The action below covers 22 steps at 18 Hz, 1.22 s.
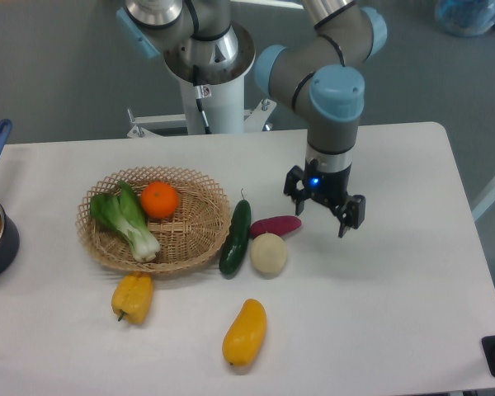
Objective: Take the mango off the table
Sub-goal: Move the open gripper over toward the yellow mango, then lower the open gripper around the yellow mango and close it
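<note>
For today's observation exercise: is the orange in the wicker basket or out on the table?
In. The orange sits inside the wicker basket, beside the bok choy, within its rim.

A smooth, glossy yellow-orange skin is shown by the mango (pixel 245 332). The worktop (pixel 379 313) is seen as a white, matt, even surface. The basket (pixel 200 239) is woven from pale wicker, rough and open in texture. A dimpled orange rind is carried by the orange (pixel 160 200), and a dark, shiny skin by the cucumber (pixel 235 238). The gripper (pixel 324 208) is finished in matt black; the arm (pixel 334 91) above it is clad in grey metal with light-blue plastic caps.
</note>
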Motion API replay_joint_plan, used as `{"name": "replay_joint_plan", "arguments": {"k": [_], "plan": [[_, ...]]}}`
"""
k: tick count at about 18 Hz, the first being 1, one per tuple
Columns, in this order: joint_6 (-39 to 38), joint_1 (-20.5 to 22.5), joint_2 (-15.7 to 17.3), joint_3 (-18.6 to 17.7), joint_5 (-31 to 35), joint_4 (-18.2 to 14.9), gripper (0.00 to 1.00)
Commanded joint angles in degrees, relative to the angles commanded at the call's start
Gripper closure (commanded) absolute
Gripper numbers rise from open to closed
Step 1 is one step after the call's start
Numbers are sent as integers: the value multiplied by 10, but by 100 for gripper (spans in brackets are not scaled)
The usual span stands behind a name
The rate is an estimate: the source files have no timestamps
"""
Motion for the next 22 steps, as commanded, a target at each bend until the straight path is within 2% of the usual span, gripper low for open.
{"name": "replay_joint_plan", "arguments": {"k": [4,7,13,17,22], "plan": [[-135,-47,-53,68,2,0,0],[-192,-71,-83,93,4,0,0],[-206,-94,-113,92,6,0,0],[-210,-96,-126,89,28,0,0],[-232,-118,-140,90,40,0,0]]}}
